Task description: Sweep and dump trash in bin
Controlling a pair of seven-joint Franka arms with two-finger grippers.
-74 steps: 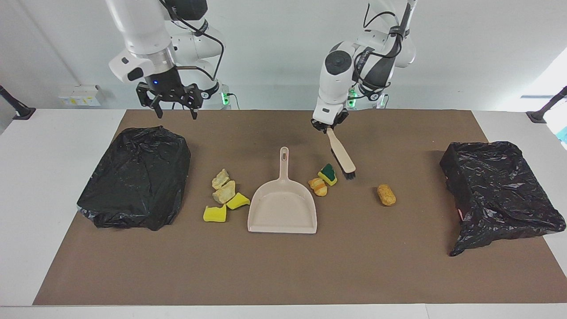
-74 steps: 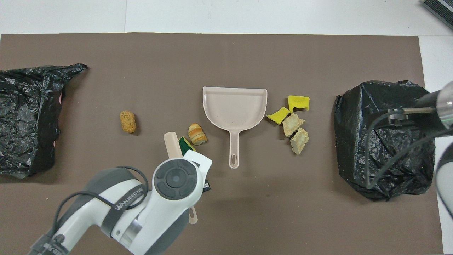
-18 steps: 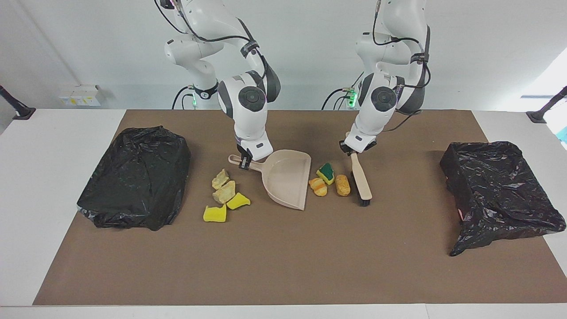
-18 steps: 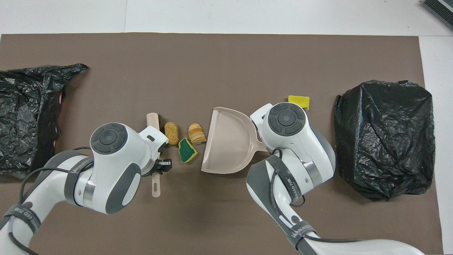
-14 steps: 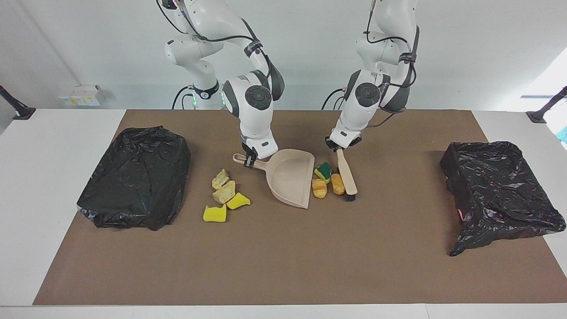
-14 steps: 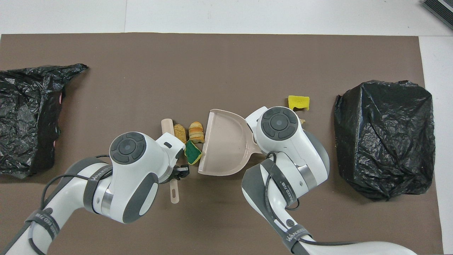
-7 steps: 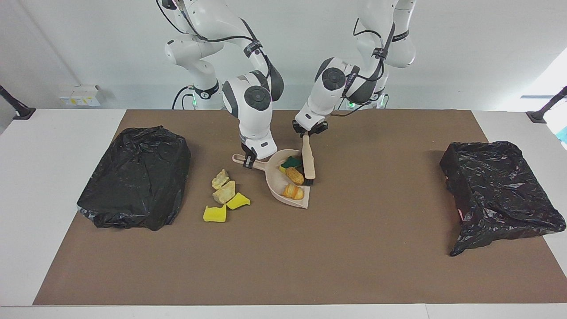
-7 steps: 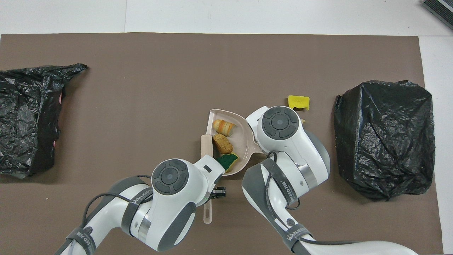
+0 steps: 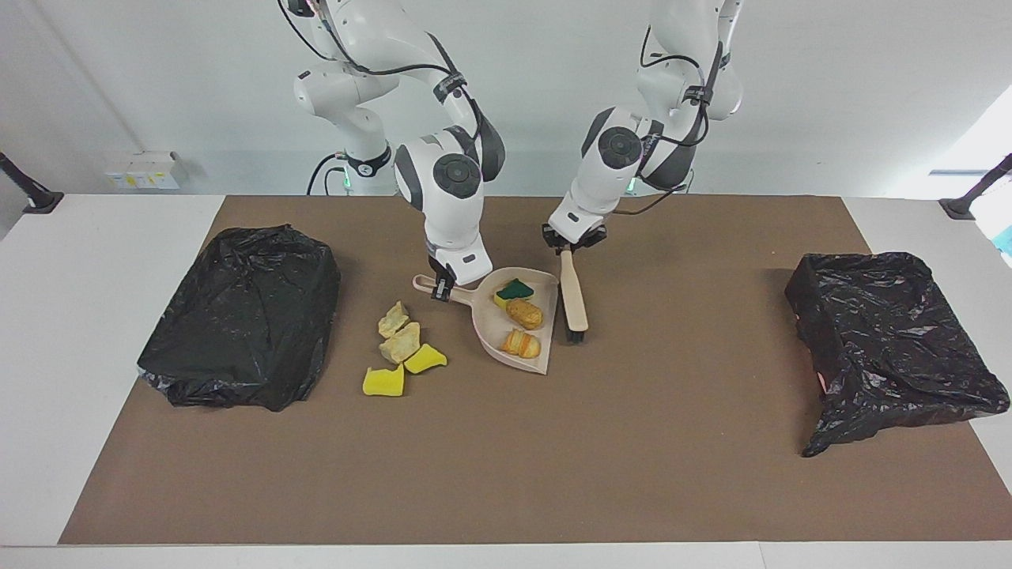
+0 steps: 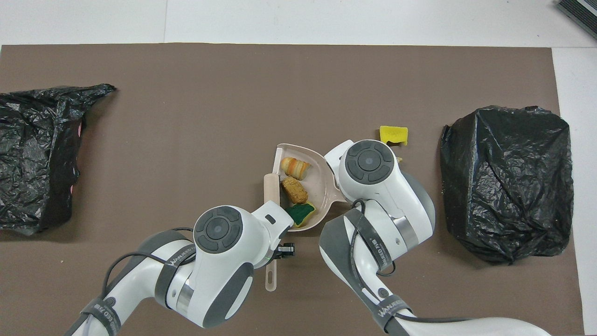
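Facing view: three scraps lie in the dustpan (image 9: 518,320), four wait beside it.
Left gripper (image 9: 572,242) clamps the brush (image 9: 574,299); right gripper (image 9: 440,286) clamps the pan handle — best keep its lip flat on the mat while sweeping the sponge bits (image 9: 399,348) toward the right arm's end.

Brightness: we see both views evenly and brightly lit.
Shadows: soft and short under the arms and beside the black bags (image 9: 241,316).
Glare: we note small highlights on the bags' plastic and a bright patch at the facing view's edge.
Sharpness: both views look sharp throughout.
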